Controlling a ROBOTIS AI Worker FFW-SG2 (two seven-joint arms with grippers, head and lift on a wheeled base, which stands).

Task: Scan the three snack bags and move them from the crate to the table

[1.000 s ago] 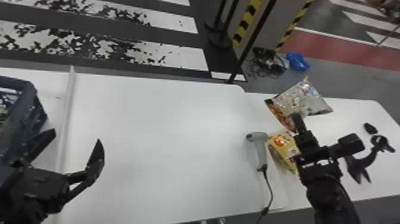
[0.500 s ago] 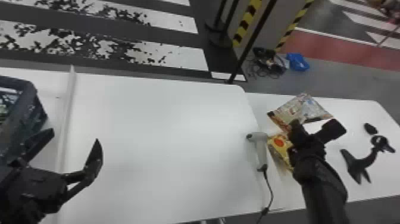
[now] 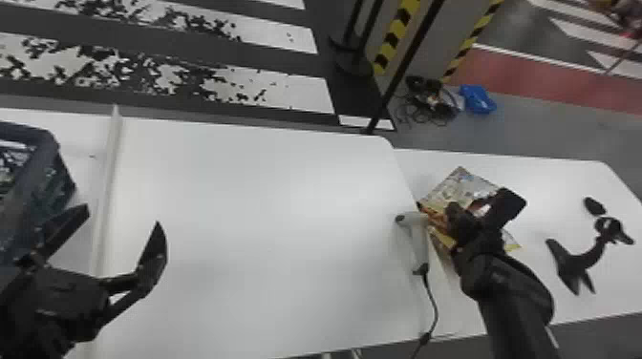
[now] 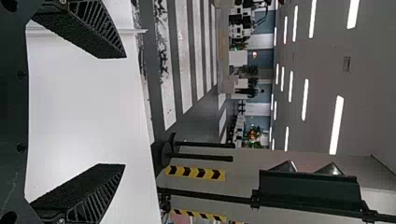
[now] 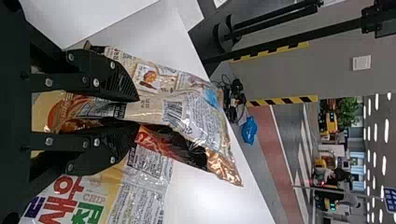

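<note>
Snack bags [image 5: 196, 114]: at least 2 distinguished; overlap prevents a firm total.
Crate [image 3: 48, 143]: 1; contents too unclear to count.
Scanner [image 3: 420, 243]: 1.
Scanner cable [image 3: 434, 310]: 1.
White tabletops [image 3: 262, 215]: at least 2.
Pale divider strip [image 3: 111, 167]: 1.
Grippers: 2, comprising 1 left gripper [image 3: 123, 216] and 1 right gripper [image 3: 477, 215].
Black forked object [image 3: 568, 265]: 1.
Small black oval object [image 3: 594, 205]: 1.
Blue bundle on floor [image 3: 477, 100]: 1.
</note>
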